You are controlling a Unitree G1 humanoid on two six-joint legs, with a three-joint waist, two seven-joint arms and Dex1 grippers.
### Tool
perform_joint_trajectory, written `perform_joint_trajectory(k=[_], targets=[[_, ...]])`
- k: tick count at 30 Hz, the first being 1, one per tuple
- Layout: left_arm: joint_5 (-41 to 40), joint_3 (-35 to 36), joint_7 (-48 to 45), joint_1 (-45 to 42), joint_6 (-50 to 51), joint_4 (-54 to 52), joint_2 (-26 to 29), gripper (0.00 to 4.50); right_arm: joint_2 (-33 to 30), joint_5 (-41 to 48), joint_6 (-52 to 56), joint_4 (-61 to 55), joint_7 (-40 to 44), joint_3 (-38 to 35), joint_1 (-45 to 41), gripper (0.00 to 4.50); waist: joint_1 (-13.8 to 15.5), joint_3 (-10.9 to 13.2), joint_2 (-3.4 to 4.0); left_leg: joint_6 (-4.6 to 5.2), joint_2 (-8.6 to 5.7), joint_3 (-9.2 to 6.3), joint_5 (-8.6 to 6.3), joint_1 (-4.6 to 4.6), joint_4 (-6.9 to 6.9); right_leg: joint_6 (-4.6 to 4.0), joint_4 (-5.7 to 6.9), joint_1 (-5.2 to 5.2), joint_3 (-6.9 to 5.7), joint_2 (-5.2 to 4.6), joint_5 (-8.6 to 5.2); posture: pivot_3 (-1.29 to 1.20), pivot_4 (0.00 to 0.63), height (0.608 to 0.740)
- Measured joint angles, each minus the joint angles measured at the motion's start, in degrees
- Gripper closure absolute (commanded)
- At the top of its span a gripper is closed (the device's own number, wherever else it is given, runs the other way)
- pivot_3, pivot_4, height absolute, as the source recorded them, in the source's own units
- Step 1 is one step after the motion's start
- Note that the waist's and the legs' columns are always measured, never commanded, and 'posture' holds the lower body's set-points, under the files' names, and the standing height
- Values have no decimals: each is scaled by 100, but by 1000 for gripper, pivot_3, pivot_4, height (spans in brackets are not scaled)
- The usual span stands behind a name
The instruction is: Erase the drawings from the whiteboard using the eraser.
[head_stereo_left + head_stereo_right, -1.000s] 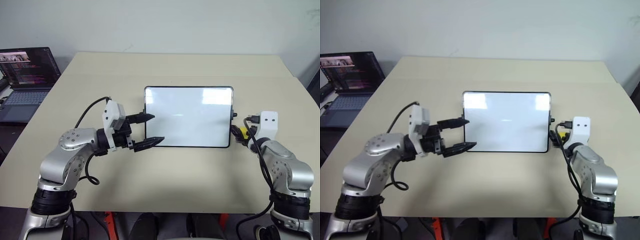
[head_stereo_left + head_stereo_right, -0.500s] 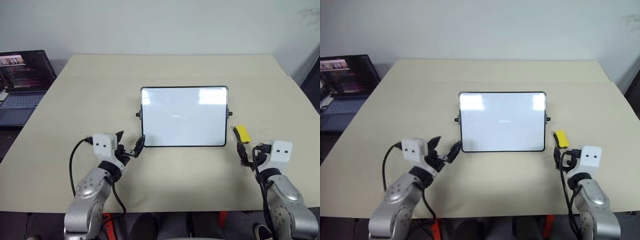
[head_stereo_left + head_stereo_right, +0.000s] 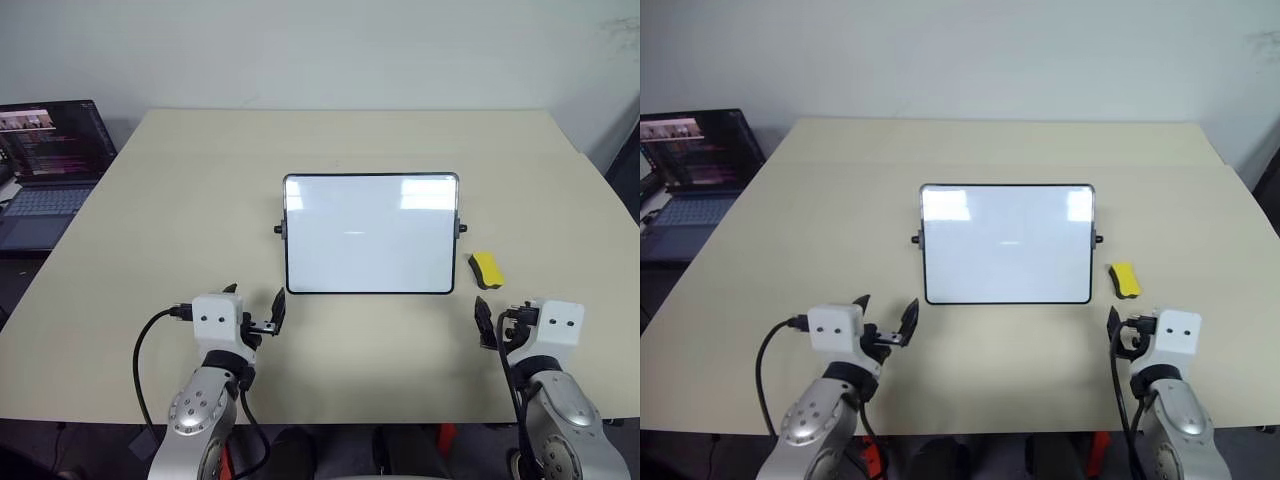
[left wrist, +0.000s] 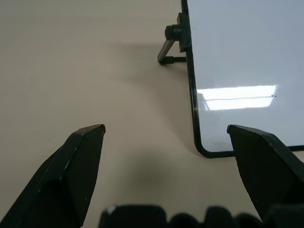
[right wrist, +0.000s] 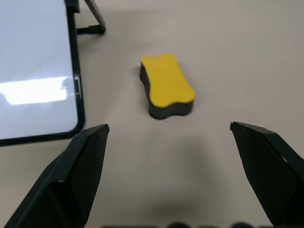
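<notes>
Toward the tabletop's (image 3: 150,200) right edge, beside the whiteboard (image 3: 371,233), lies the eraser (image 3: 485,270): probably light, slightly soft foam, best pinched across its narrow waist. Both tools, left (image 3: 252,308) and right (image 5: 171,142), gape empty.

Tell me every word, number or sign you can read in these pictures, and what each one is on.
Open laptop at the table's left edge: lines of coloured text on its dark screen, too small to read.
Black-framed glossy white whiteboard: no readable writing; one tiny faint mark near its middle, too small to make out.
Small yellow eraser block with black underside: no label.
</notes>
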Motion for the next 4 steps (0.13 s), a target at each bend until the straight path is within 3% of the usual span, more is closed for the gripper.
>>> perform_joint_trajectory(k=[4], targets=[[27, -186, -96, 466, -27, -143, 45, 0, -234, -137, -33, -524, 178, 302, 773, 29, 27, -1, -3, -1, -1, -9, -1, -3, 0, 1, -4, 2, -9, -1, -6, 0, 150, 740]])
